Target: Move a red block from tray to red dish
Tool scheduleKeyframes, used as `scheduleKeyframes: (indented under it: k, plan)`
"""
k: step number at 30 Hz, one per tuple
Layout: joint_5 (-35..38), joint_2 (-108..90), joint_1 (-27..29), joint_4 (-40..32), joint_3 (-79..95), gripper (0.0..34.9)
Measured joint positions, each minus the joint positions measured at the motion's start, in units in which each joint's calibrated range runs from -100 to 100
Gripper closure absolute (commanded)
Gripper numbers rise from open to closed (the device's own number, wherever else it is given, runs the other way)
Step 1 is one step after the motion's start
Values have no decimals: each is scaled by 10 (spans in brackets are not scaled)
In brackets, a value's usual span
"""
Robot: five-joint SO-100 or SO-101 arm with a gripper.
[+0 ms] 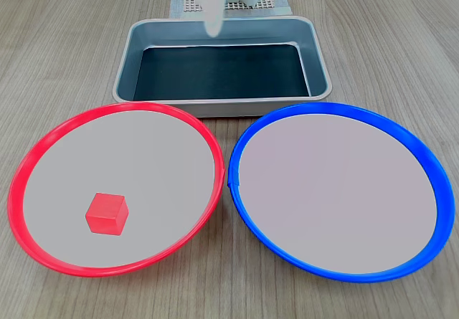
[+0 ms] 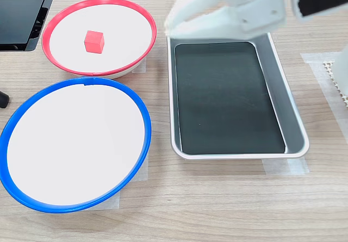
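Observation:
The red block rests alone inside the red dish, toward the first exterior view's lower left of it. The tray shows only its dark bottom, with no block in it. My white gripper hangs blurred over the tray's end nearest the red dish in the second exterior view, well apart from the block. It carries nothing, and the blur hides how its jaws stand.
A blue-rimmed dish of the same size lies beside the red one. The arm's perforated base plate stands behind the tray. Black equipment sits at the second exterior view's upper left.

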Motion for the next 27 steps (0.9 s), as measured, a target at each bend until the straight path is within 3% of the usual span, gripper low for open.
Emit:
scheduleKeyframes:
  k: [5, 11, 20, 21, 22, 24, 25, 27]
  plan:
    - [-28, -224, 3, 123, 140, 348]
    - [-32, -338, 22, 257, 172, 348]
    - [-42, -433, 37, 386, 172, 346]
    - [-42, -429, 37, 389, 172, 342]
    - [-42, -440, 37, 391, 172, 290]
    - [-42, -434, 37, 392, 172, 315]
    - [-42, -433, 37, 394, 172, 346]
    - [-42, -445, 35, 394, 172, 346]
